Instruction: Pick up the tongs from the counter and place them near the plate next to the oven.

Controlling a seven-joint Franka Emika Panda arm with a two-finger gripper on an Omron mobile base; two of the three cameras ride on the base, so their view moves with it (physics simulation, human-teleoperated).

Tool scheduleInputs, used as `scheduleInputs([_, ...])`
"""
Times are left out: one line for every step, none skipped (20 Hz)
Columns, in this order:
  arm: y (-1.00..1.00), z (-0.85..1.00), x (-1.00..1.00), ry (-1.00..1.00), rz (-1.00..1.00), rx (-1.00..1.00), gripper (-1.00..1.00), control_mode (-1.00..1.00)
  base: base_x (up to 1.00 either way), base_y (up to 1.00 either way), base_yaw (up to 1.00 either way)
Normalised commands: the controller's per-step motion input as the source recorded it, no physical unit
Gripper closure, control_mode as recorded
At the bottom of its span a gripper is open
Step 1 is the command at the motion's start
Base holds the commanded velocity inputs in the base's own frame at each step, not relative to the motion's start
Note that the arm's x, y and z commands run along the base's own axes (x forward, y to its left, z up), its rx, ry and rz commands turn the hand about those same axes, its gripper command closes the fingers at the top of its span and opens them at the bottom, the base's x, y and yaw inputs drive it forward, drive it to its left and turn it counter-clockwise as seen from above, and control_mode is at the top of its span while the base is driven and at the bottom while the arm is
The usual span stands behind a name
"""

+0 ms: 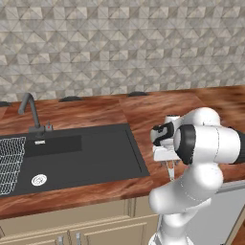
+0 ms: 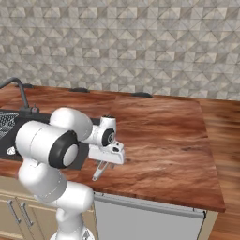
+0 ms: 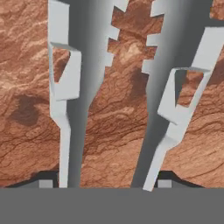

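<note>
Over beige cabinets, saw the counter (image 1: 158, 110), glossy reddish-brown wood grain, running under a grey tiled wall (image 1: 119, 43). Found a black sink (image 1: 95, 153) sunk into its left part, with a dark faucet (image 1: 29, 112) behind the basin, a wire rack (image 1: 9, 162) at the basin's left end and a round drain (image 1: 39, 180) just beside the rack. Noted a grey appliance front (image 2: 145, 218) below the counter's near edge in the right base view.

Saw the white arm (image 1: 206, 143) folded over the counter's front strip, just right of the sink, wrist turned down. Found the gripper (image 1: 167, 161) low above the wood near the front edge, pointing downward.

Found the tongs (image 1: 171, 171) gripped at the gripper, hanging slim and silver-grey below it toward the counter; could not tell whether their lower end touched the wood. In the hand view, saw the tongs (image 3: 72, 109) as two long notched arms reaching away over the wood grain, spread apart, each starting just inside a dark fingertip (image 3: 46, 181). Judged the gripper (image 3: 105, 181) clamped from outside on the two arms, fingers set wide with the tongs between them.
</note>
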Motion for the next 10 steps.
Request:
scheduleInputs([0.05, -0.46, 0.00, 0.01, 0.00, 0.00, 1.00, -1.00, 0.00, 0.00, 0.00])
scheduleInputs([0.04, -0.44, 0.00, 0.00, 0.00, 0.00, 1.00, -1.00, 0.00, 0.00, 0.00])
scheduleInputs([0.06, -0.39, 0.00, 0.00, 0.00, 0.00, 1.00, -1.00, 0.00, 0.00, 0.00])
scheduleInputs([0.09, -0.27, 0.00, 0.00, 0.00, 0.00, 1.00, -1.00, 0.00, 0.00, 0.00])
scheduleInputs([0.10, -0.14, 0.00, -0.01, 0.00, 0.00, 1.00, -1.00, 0.00, 0.00, 0.00])
scheduleInputs([0.16, -0.06, -0.11, -0.07, 0.00, 0.00, 1.00, -1.00, 0.00, 0.00, 0.00])
scheduleInputs([0.24, -0.01, -0.21, -0.12, 0.00, 0.00, 1.00, -1.00, 0.00, 0.00, 0.00])
scheduleInputs([0.29, 0.00, -0.27, -0.16, 0.00, 0.00, 1.00, -1.00, 0.00, 0.00, 0.00])
scheduleInputs([0.31, 0.00, -0.35, -0.21, 0.00, 0.00, 1.00, -1.00, 0.00, 0.00, 0.00])
scheduleInputs([0.31, 0.01, -0.37, -0.24, 0.00, 0.00, 1.00, -1.00, 0.00, 0.00, 0.00])
